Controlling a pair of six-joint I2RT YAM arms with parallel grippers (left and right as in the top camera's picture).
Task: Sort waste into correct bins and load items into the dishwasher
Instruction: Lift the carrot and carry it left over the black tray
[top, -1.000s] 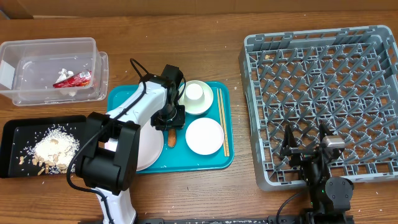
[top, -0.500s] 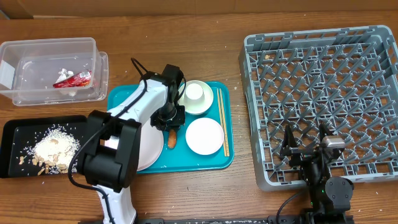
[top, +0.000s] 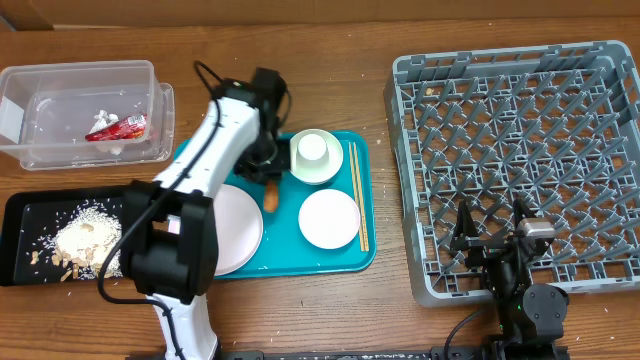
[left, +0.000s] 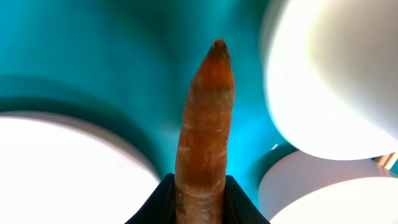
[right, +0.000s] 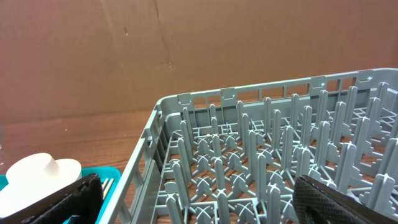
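Gripping the carrot (left: 205, 118) by its thick end, the left claw (left: 201, 205) is closed on it, with a dark finger (left: 155, 210) pressed to each side. The carrot sticks straight out from between them, its long axis in line with the claw and its narrow tip leading. From above, claw and carrot sit over the teal tray (top: 290, 255) near the middle of the desk. The carrot is in the gap between the big plate (top: 235, 230) and the small plate (top: 328, 218), just to the near side of the bowl (top: 298, 170) that holds the cup (top: 314, 148). The tip clears the tray floor. What matters for the coming move is which way the clear tub lies. The black tray (top: 20, 205), holding pale shells and crumbs (top: 85, 240), sits by the left edge toward the near-left corner. It therefore lies left of the claw and closer to the near edge, with the big plate and the base of the left arm (top: 165, 255) in between. The clear tub (top: 80, 68) in the far-left corner holds the red wrapper (top: 118, 127), and it looks like the likely home for the carrot. The left arm is plainly the nearer one. The right claw (top: 490, 235) hangs over the near edge of the rack (top: 395, 150), well apart, its fingers spread wide with nothing between them. The likely move is a swing leftward and toward the far edge, which calls for carrying the carrot high enough to pass over the tub rim.
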